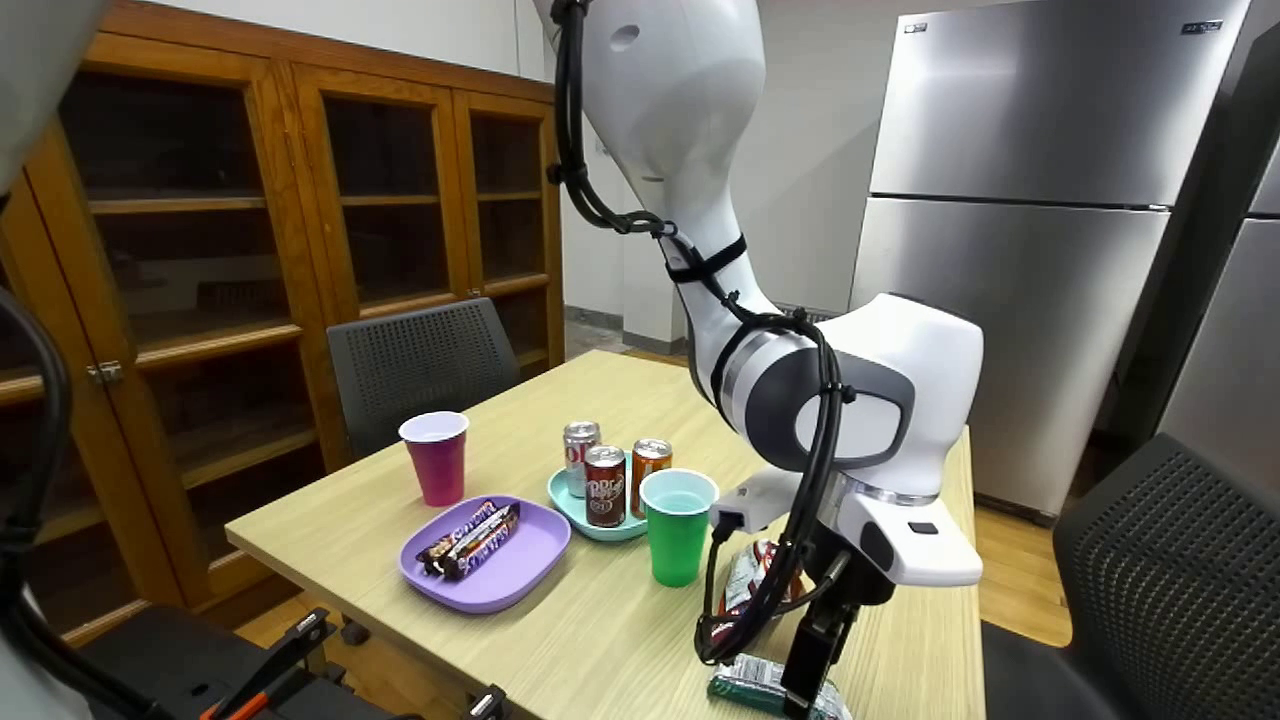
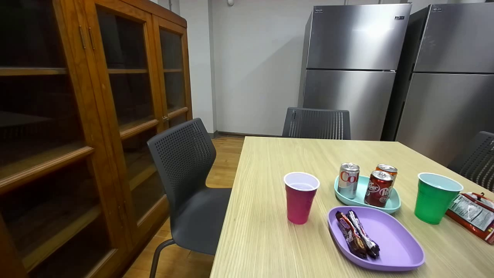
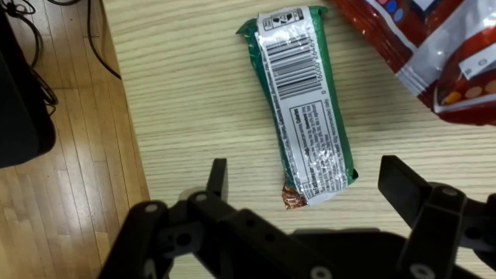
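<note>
My gripper (image 3: 305,174) is open and empty, pointing down above the table. In the wrist view a green snack bar with a white barcode label (image 3: 302,104) lies flat on the table, its lower end between the spread fingers and not visibly touched. In an exterior view the gripper (image 1: 815,650) partly covers this bar (image 1: 745,682). A shiny red candy bag (image 3: 422,66) lies beside it; it also shows behind the cables (image 1: 745,580) and at the right edge of an exterior view (image 2: 472,212). A green cup (image 1: 678,540) stands by the bag.
A purple plate (image 1: 530,565) holds dark candy bars (image 1: 480,545). A teal plate (image 2: 362,189) holds a silver can (image 2: 348,185), a dark red can (image 2: 378,191) and an orange can (image 1: 650,470). A pink cup (image 2: 300,204) stands near the table's edge. Chairs (image 2: 193,173) surround the table.
</note>
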You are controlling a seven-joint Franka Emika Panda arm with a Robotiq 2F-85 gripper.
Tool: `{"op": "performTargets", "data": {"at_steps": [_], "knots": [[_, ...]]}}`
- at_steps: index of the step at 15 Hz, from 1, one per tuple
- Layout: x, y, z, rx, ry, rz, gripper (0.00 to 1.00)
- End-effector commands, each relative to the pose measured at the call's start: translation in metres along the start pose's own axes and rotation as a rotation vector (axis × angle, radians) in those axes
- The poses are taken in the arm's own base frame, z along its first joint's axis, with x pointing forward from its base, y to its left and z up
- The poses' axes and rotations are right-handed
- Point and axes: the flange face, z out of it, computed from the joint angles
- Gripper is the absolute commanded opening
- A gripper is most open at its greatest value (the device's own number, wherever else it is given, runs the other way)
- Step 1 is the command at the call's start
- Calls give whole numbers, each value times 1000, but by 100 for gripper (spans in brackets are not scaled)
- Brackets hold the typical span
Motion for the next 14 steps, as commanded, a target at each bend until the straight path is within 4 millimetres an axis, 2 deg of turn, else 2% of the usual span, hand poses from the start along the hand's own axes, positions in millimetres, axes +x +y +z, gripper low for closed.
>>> {"op": "performTargets", "data": {"at_steps": [1, 14], "knots": [[-7, 1, 3, -5, 12, -5, 100], [-26, 3, 19, -44, 13, -69, 100]]}}
